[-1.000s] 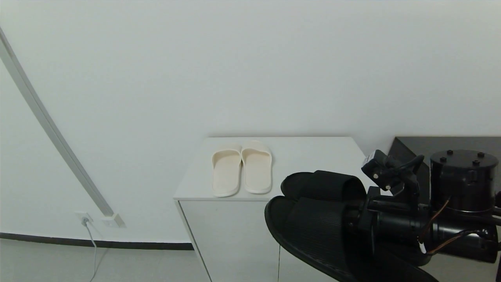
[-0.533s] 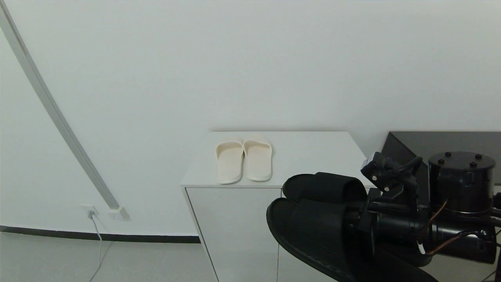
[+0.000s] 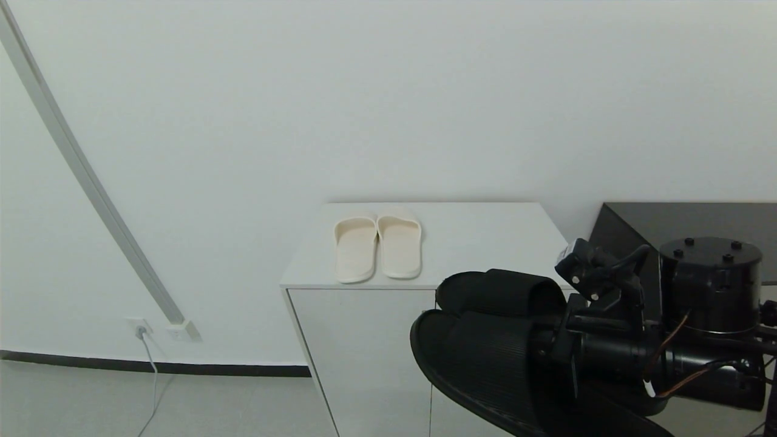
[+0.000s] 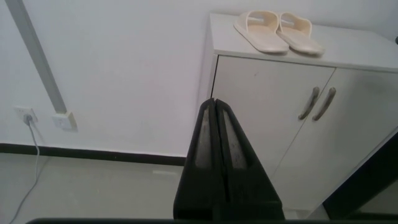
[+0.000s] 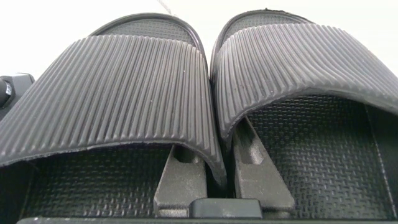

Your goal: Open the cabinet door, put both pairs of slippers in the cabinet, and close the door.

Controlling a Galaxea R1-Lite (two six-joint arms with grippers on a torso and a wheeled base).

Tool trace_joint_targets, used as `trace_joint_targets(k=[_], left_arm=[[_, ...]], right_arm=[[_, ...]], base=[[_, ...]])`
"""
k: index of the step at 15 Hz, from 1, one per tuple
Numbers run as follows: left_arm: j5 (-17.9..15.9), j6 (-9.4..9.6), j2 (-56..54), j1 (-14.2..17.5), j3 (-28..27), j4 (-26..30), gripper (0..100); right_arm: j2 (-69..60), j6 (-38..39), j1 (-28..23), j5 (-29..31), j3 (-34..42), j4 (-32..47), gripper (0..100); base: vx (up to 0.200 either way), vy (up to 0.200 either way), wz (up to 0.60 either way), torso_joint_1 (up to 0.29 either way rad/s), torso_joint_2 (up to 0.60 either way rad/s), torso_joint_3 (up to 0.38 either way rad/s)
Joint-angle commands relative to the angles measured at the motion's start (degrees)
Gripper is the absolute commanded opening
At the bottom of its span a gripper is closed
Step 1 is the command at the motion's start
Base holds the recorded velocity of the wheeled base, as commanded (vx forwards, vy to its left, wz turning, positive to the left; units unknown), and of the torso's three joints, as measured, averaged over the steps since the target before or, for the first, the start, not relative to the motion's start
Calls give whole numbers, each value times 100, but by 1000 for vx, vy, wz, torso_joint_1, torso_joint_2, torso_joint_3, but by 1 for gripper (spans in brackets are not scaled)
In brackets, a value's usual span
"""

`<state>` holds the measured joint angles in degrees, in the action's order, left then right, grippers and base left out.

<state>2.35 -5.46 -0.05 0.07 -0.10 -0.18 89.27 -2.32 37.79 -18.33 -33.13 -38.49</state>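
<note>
A pair of cream slippers [image 3: 377, 246] lies side by side on top of the white cabinet [image 3: 479, 233], near its left front corner. The cabinet's two doors [image 4: 267, 118] are closed, their handles [image 4: 317, 103] meeting at the middle. My right gripper [image 5: 214, 148] is shut on the pair of black ribbed slippers [image 3: 485, 331], one finger under each strap, pinching the inner sides together. It holds them in the air in front of the cabinet's right half. My left gripper [image 4: 214, 107] is shut on nothing, low and to the left of the cabinet, pointing toward it.
A grey conduit [image 3: 85, 173] runs diagonally down the wall to a socket [image 3: 138, 328] with a cable hanging to the floor. A dark surface [image 3: 686, 218] stands to the right of the cabinet. Open floor [image 3: 152, 400] lies to the cabinet's left.
The head camera shifted a second ago, so the cabinet now sits higher and slightly rightward in the picture. The right gripper keeps hold of the black slippers, edging slightly left.
</note>
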Motion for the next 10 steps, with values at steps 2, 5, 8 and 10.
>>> trace_joint_targets(k=[2, 5, 8, 10], left_arm=[[2, 10, 5, 1, 1, 1, 0], [-16, 10, 14, 1, 1, 1, 0], [-7, 19, 5, 1, 1, 1, 100], [-16, 28, 5, 1, 1, 1, 100]], right_arm=[[29, -6, 0, -3, 35, -1, 0], [29, -50, 0, 5, 158, -1, 0], [-6, -208, 0, -3, 255, -10, 0], [11, -208, 9, -21, 255, -10, 0]], base=[[0, 0, 0, -144, 344, 188], [0, 0, 0, -168, 385, 219], [0, 0, 0, -207, 484, 272], [0, 0, 0, -227, 559, 312]])
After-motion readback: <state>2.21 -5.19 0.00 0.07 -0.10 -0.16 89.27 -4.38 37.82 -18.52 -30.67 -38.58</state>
